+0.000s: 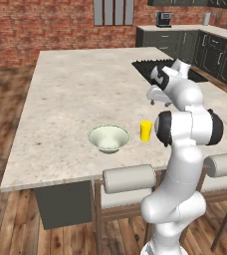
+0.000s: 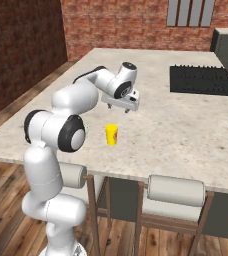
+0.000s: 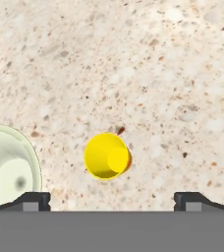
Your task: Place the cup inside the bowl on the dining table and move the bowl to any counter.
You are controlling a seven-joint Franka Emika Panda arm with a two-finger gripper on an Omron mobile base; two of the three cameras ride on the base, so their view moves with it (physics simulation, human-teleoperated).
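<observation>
Beige speckled stone spreads across the left base view: the big island worktop [image 1: 70, 94] carries the pale green-white bowl [image 1: 109, 138] near its front edge, upright, with the yellow cup [image 1: 145, 130] standing just beside it, the two apart and not touching. The white arm bends over them, and the end effector [image 1: 159, 101] hangs above the stone behind the cup, clear of both. A black cooktop [image 1: 146, 66] sits inset further back, and two padded stools [image 1: 128, 182] tuck under the front edge.

Over to the right base view: the cup [image 2: 111, 134] stands alone on the worktop [image 2: 186, 120], upright, a small red mark on its side. The end effector [image 2: 129, 109] hovers above and a little beyond it, holding nothing.

Down the hand view now: the cup [image 3: 107, 155] sits almost dead centre, seen from above, mouth open to the camera. The bowl [image 3: 8, 167] peeks in at the left edge. The two fingertips [image 3: 33, 199] stand far apart at the bottom, spread wide, nothing between them.
</observation>
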